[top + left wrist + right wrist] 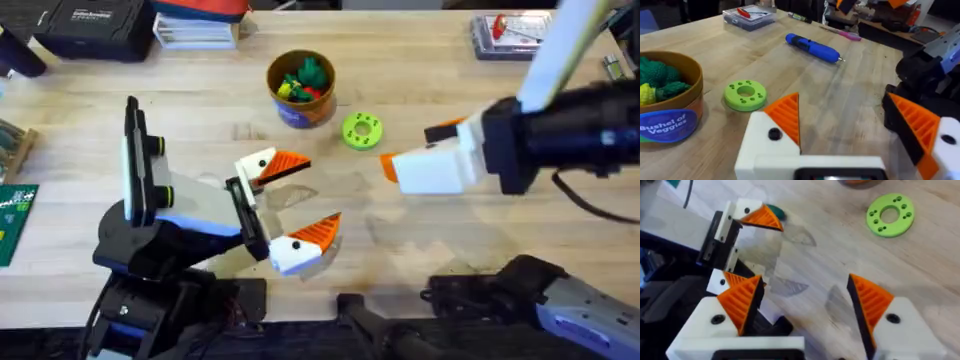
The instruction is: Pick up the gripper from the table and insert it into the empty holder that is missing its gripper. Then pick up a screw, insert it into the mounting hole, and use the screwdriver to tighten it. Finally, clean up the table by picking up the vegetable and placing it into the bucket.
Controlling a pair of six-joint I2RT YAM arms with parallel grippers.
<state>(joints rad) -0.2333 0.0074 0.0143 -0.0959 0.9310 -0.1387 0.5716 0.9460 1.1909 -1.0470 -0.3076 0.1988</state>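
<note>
My left gripper [302, 197] stands open low over the table [200, 110], both white mounts carrying orange fingers [785, 117]. My right gripper [415, 148] reaches in from the right, open too, facing the left one across a bare gap [807, 302]. A small dark green shape [776, 212], perhaps the vegetable, peeks out behind the left gripper's far finger. The blue screwdriver [812, 47] lies flat beyond the grippers. The bucket [300, 105] stands at the back with toy vegetables in it. The loose gripper, an empty holder and the screw are out of view.
A green ring [362, 130] lies beside the bucket. A clear box [510, 35] sits at the far right corner, with a black case [90, 25] and books at the far left. A green board [15, 220] lies at the left edge.
</note>
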